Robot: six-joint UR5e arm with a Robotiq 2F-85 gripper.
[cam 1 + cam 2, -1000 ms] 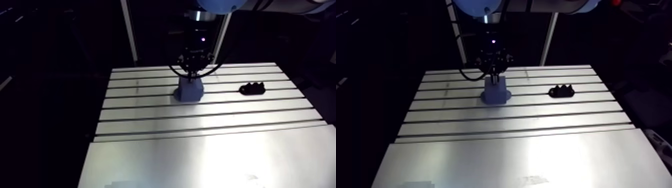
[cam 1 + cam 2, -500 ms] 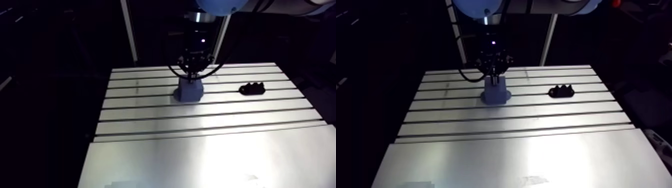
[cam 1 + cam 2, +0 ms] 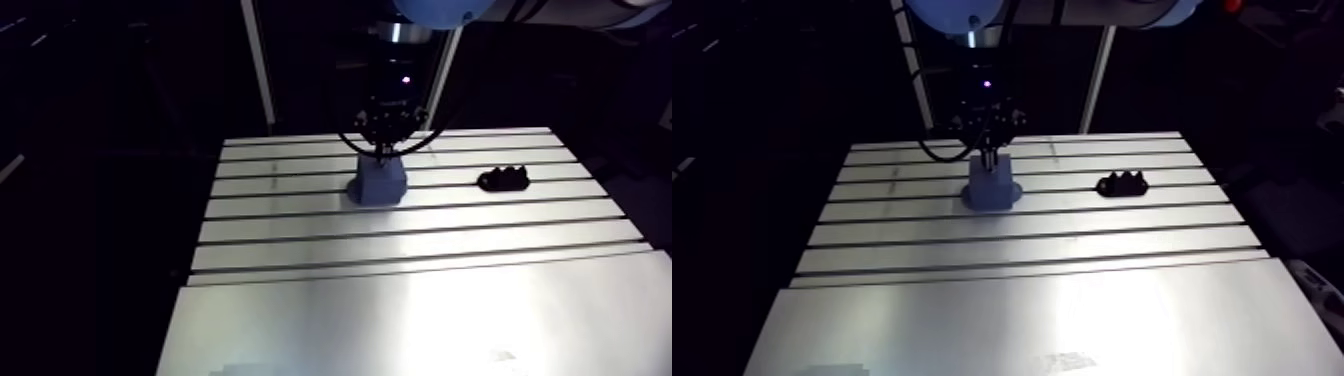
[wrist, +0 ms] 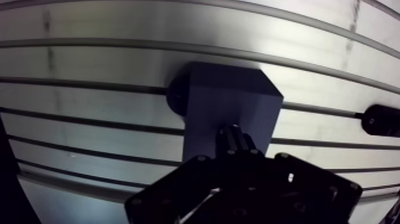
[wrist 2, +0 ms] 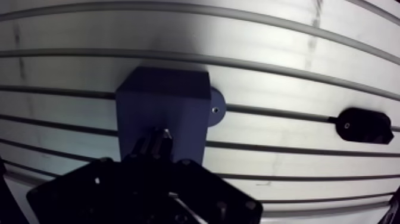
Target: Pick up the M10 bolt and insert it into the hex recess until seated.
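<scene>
Dark two-fingered gripper (image 4: 237,136) is seen with fingers drawn together at the top of the blue-grey rectangular block (image 4: 229,98) on the slotted aluminium table (image 3: 400,300); whether anything is pinched cannot be told.

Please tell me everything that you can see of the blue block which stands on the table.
The blue block is a matte, dark-blue box with flat faces and sharp edges; it looks like plastic. A round flat foot with a small hole shows at its base. It stands upright on the slotted table, over one of its slots. The claw hangs right over its top; whether they touch is hidden. No recess shows.
</scene>
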